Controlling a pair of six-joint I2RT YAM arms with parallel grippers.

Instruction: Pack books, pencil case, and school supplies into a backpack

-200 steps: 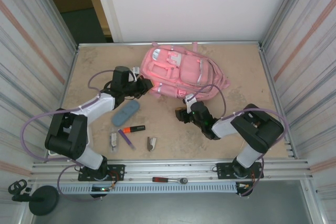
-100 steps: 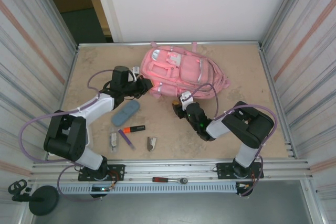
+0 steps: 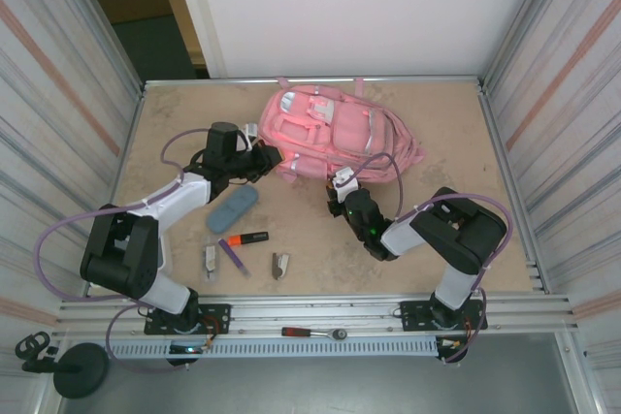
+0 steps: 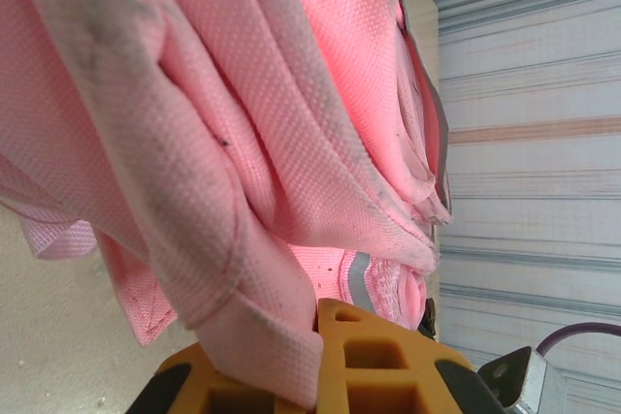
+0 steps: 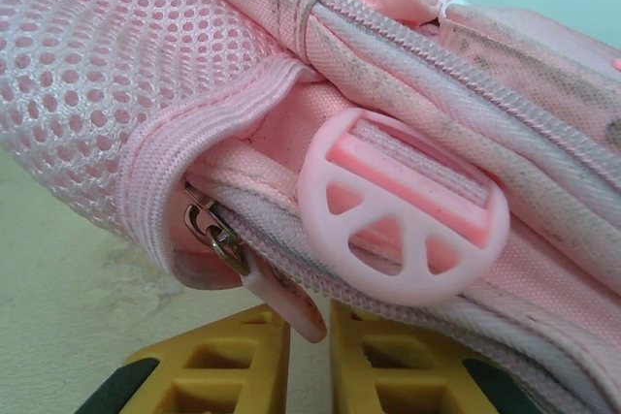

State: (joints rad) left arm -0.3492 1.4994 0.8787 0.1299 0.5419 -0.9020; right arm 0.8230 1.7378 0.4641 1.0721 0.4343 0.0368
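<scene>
Mostly bare table [image 3: 461,138] right of backpack [image 3: 330,128]

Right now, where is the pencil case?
In the top view, the pencil case lies left of centre, between the backpack and the orange highlighter.

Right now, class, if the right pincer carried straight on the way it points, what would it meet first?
The backpack: its zip pull lies at the tips of the right pincer, the round buckle seemingly just behind.

arms [image 3: 170,199]: black-and-white | cables [image 3: 41,244]: purple | gripper fingers [image 5: 388,366]: yellow-orange
</scene>
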